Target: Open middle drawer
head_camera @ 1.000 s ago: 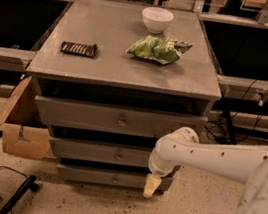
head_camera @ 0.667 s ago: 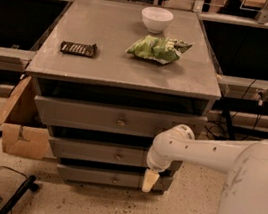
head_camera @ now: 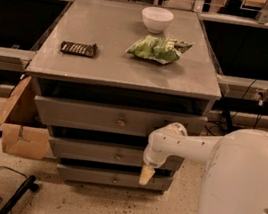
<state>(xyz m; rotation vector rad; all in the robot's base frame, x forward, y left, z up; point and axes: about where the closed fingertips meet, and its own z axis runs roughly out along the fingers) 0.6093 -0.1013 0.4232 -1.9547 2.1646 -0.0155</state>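
The grey cabinet (head_camera: 49,68) has three drawers stacked under its tabletop; the middle drawer (head_camera: 91,152) is the centre one, its flat front showing below a dark gap, with a small brass knob (head_camera: 118,156) at its centre; the top drawer (head_camera: 82,115) sits above it and the bottom drawer (head_camera: 97,176) below it. The gripper (head_camera: 147,174) hangs tip-down from the white arm (head_camera: 178,144), in front of the right part of the middle and bottom drawer fronts, to the right of the knob and apart from it; whether it is open or closed cannot be told, and nothing is seen in its hold. On the tabletop a white bowl (head_camera: 156,19) stands near the far edge; a green snack bag (head_camera: 157,49) lies just in front of the bowl, toward the right edge; a dark chocolate bar (head_camera: 78,48) lies near the left edge. A cardboard box (head_camera: 23,134) stands on the floor left of the cabinet.
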